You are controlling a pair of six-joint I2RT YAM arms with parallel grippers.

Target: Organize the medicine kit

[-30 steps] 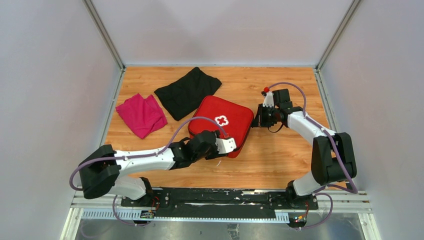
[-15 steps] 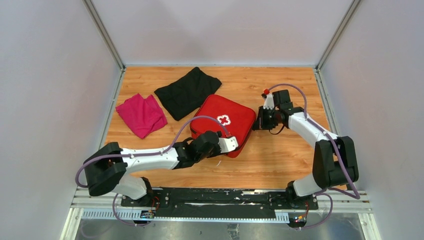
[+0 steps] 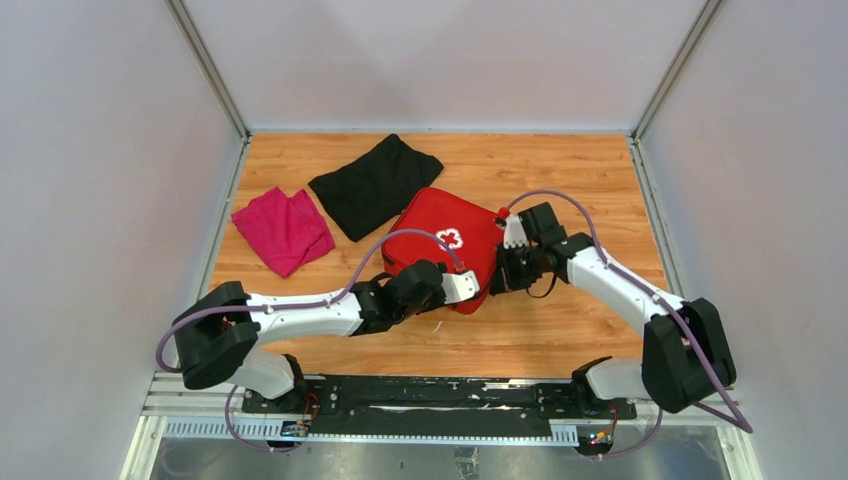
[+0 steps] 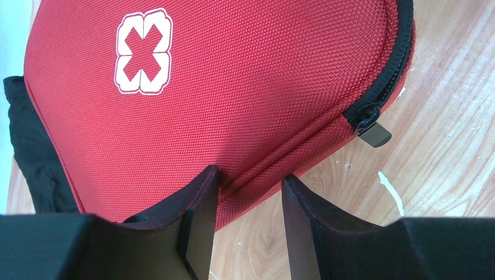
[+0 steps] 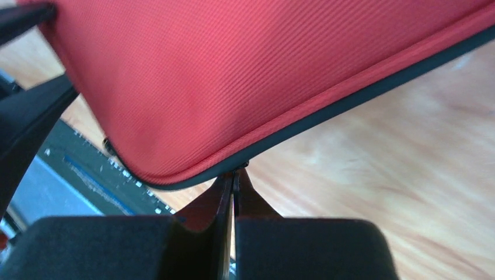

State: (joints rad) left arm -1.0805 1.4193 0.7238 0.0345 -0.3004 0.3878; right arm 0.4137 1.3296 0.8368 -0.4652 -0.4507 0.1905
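Observation:
The red medicine kit (image 3: 440, 222) with a white cross lies mid-table, closed; it also shows in the left wrist view (image 4: 245, 81) and the right wrist view (image 5: 262, 76). My left gripper (image 3: 468, 290) straddles the kit's near corner, one finger on the lid and one at the seam (image 4: 250, 182), pinching the edge. My right gripper (image 3: 496, 278) is at the kit's near-right edge, shut tight (image 5: 234, 175) with a small dark zip piece at its tips. A black zipper pull (image 4: 372, 133) hangs free on the right edge.
A black cloth (image 3: 375, 183) lies at the back, touching the kit's far corner. A magenta cloth (image 3: 283, 228) lies at the left. Grey walls close in the wooden table (image 3: 590, 170) on three sides. My left fingers (image 5: 29, 111) show at the right wrist view's left edge.
My right gripper has moved from the kit's right corner along its right edge toward the near corner, close to my left gripper. The kit has shifted slightly. The left gripper stayed on the near corner.

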